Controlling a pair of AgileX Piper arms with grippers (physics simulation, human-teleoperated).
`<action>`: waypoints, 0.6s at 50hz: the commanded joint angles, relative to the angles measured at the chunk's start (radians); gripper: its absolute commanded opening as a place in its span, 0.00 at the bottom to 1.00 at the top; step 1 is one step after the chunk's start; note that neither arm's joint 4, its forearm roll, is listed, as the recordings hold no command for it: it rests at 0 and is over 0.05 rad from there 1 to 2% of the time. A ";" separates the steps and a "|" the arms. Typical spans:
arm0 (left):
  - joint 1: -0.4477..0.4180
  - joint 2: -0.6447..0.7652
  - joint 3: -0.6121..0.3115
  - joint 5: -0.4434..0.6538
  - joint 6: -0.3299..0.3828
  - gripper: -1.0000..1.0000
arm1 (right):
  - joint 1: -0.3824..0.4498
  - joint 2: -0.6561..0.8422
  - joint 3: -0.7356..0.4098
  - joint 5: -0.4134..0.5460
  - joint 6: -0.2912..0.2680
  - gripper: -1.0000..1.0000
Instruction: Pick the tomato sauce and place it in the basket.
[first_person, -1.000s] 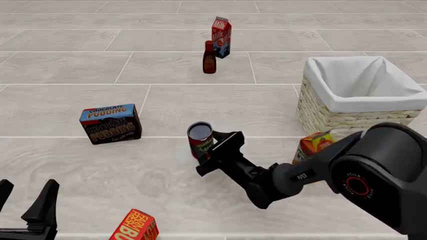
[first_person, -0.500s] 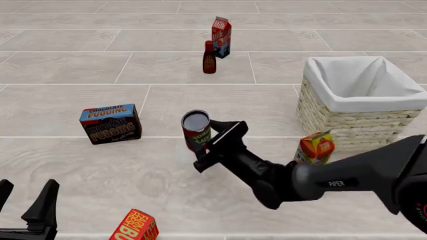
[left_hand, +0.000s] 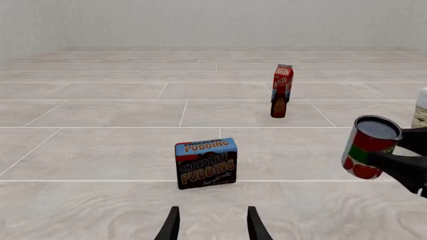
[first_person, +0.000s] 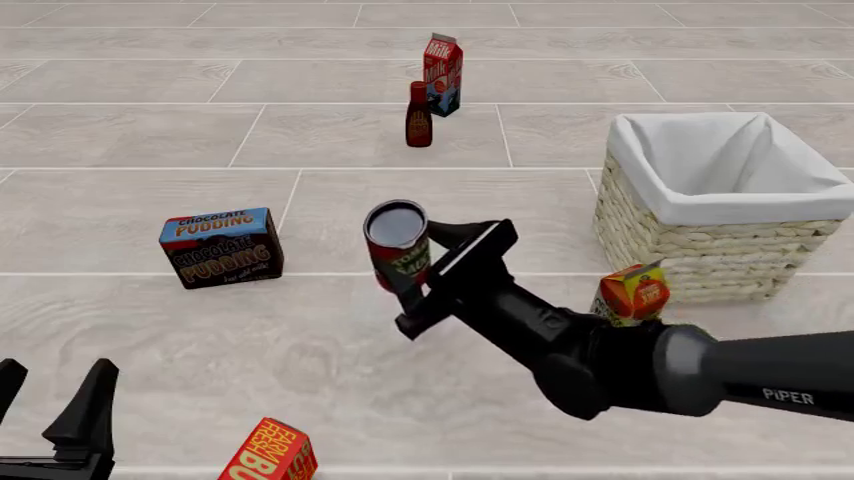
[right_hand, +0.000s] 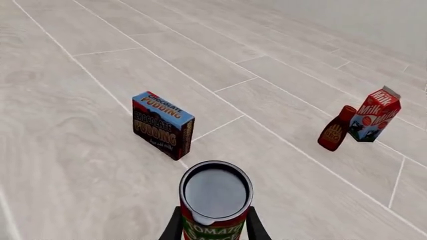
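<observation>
The tomato sauce can (first_person: 396, 244) was held clear of the tiled table (first_person: 334, 350) by the right gripper (first_person: 424, 262), whose two dark fingers were clamped on opposite sides of the lower label, as was seen most plainly in the right wrist view, where the can (right_hand: 215, 200) sat directly between them with its grey top facing the camera. The can's long axis was kept close to upright, tipped a little, with the lid uppermost. From the left wrist view the can (left_hand: 368, 147) was seen aloft, its red label with tomatoes gripped from the side.

The relation on which the next move was judged to turn was that between the held can and the wicker basket (first_person: 694, 235): the basket stood to the right of the can and slightly farther from the robot, with open floor between them and its white-lined mouth facing up. A carry to the right, high enough to clear the folded cloth rim, was judged to be called for. A small orange carton (first_person: 631, 293) stood just in front of the basket's near wall, below the likely path.

The left gripper (first_person: 54, 410) was parked low at the near left corner, fingers apart and holding nothing, well away from both can and basket; the right arm was clearly the nearer one.
</observation>
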 joint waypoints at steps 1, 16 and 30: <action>0.000 0.000 0.000 0.000 0.000 1.00 | 0.001 -0.089 0.013 0.082 0.002 0.00; 0.000 0.000 0.000 0.000 0.000 1.00 | -0.042 -0.145 0.001 0.149 -0.016 0.00; 0.000 0.000 0.000 0.000 0.000 1.00 | -0.079 -0.214 0.015 0.205 -0.006 0.00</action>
